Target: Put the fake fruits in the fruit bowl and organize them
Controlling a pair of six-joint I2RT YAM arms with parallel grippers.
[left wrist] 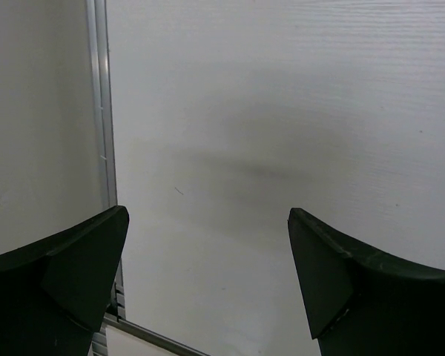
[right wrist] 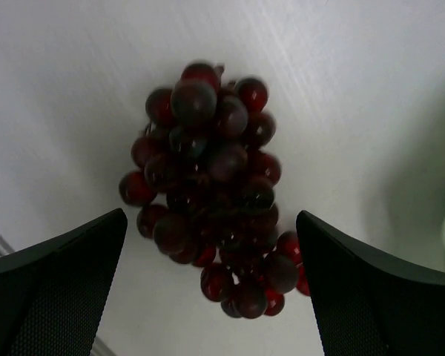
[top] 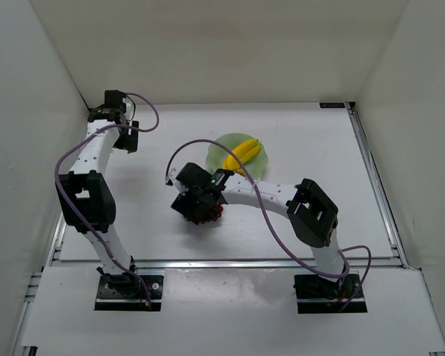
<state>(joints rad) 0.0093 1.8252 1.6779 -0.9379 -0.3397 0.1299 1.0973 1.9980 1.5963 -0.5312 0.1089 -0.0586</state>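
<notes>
Banana (top: 242,154) lies across fruit bowl (top: 219,148), long axis diagonal, near-left to far-right. Grapes (right wrist: 215,193) sit on table (top: 319,148) near-left of the bowl, mostly hidden from above by the right wrist. Right pincer (right wrist: 211,216) is wide open, straddling the grapes and gripping nothing. Left pincer (left wrist: 208,215) is wide open and empty, at the far-left table edge.
</notes>
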